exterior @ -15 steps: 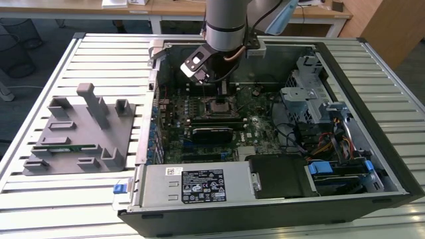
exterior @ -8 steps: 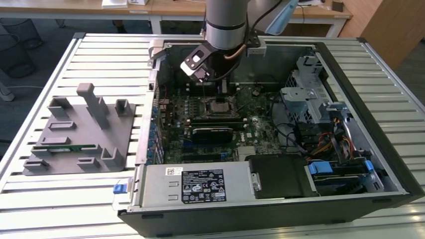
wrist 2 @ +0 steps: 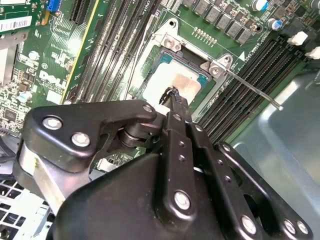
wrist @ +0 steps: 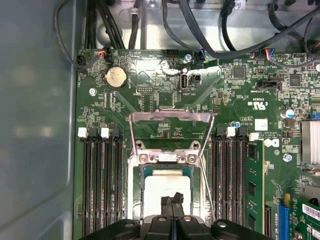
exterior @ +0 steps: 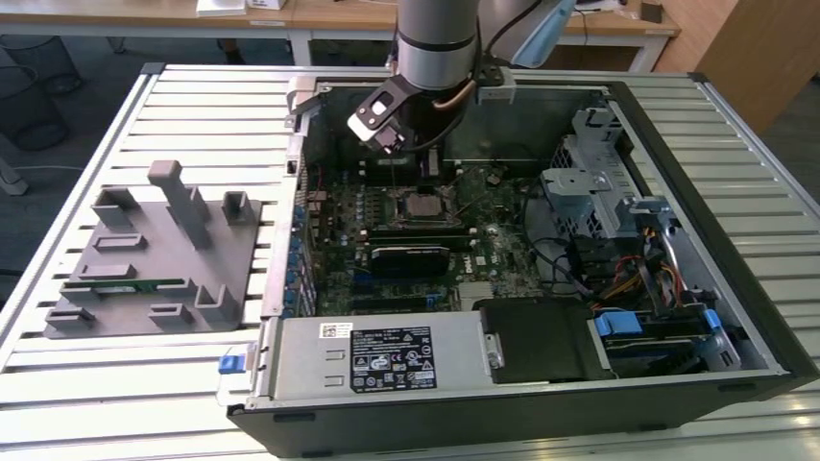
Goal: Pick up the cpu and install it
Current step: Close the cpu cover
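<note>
Evidently your cpu (wrist: 161, 182) sat flat in the socket (wrist: 136, 172) near the middle of the motherboard (wrist: 150, 85), between the 2 banks of memory slots (wrist: 102, 185), with its silver top facing up. The load plate (wrist: 170, 116) stood swung back off it, and the thin lever (wrist 2: 256, 91) stuck out free toward the case wall. That left the chip's top bare and unclamped, so I judged the install unfinished.

Your gripper (wrist: 173, 199) hung directly over the cpu's middle with its 2 fingers pressed together and nothing between them. Whether the tips touched the silver top, I could not tell. Closed fingers over a seated chip suited pressing or checking rather than carrying.

In the exterior view the arm reached down into the open computer case (exterior: 513, 403). The grey fixture tray (exterior: 141, 259) lay on the slatted table (exterior: 192, 106) beside the case, at the exterior view's left. A green memory stick (exterior: 134, 285) lay in that tray.
</note>
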`<state>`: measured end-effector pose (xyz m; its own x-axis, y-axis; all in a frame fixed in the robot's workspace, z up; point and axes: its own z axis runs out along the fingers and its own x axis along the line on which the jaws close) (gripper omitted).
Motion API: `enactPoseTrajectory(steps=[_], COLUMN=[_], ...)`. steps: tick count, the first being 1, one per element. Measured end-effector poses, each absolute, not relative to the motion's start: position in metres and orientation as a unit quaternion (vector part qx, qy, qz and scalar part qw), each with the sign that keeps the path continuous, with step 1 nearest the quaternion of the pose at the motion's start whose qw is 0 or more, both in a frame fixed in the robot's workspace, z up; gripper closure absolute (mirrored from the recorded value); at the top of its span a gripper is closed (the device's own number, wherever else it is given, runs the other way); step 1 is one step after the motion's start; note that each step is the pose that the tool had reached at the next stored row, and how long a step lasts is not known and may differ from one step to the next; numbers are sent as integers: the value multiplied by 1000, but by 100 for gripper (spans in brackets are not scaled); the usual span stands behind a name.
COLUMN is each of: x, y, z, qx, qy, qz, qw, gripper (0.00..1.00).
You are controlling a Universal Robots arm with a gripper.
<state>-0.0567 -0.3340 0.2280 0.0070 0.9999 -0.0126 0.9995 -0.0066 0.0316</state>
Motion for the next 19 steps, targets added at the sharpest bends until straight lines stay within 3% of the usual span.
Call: enactPoseTrajectory(steps=[10,19], x=[-58,-58], y=[-334,-334], z=[239,272], qx=[709,709], qy=[705,705], qz=[7,7], qw=[16,15], gripper=[89,89])
